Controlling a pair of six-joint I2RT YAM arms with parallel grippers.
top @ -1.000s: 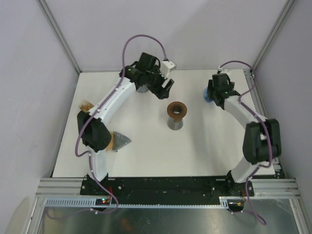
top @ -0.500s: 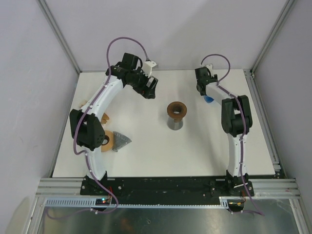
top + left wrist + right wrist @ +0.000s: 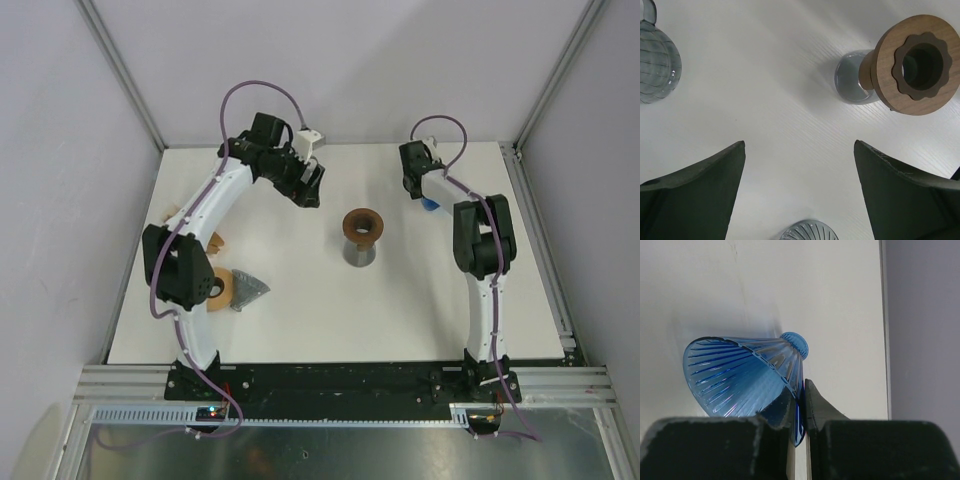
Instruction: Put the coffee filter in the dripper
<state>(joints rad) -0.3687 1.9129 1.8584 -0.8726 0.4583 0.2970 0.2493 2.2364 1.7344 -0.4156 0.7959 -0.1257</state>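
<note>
The right claw (image 3: 799,405) is clenched on the blue coffee filter. Its two fingers pinch the thin rim with hardly a gap between them. The ribbed cone is tipped on its side in the wrist view, with its wide mouth to the left and its small foot up and to the right. Whether it touches the table (image 3: 300,320) or hangs just above it cannot be told. From above, this claw sits at the far right of the table, near the back edge. The left claw (image 3: 799,147) is released, jaws spread wide with nothing between them, over the far left-centre of the table. In its wrist view a wooden-collared glass vessel (image 3: 883,75) stands ahead and to the right. One ribbed clear glass piece (image 3: 657,60) shows at the upper left, and another (image 3: 807,232) just below the fingers. Also shaped like a coffee filter is a grey fan-shaped piece (image 3: 250,290). It lies flat at the near left of the table, touching a tan disc (image 3: 222,288) beside the left arm's elbow. It is well apart from both claws and from the blue filter.
</note>
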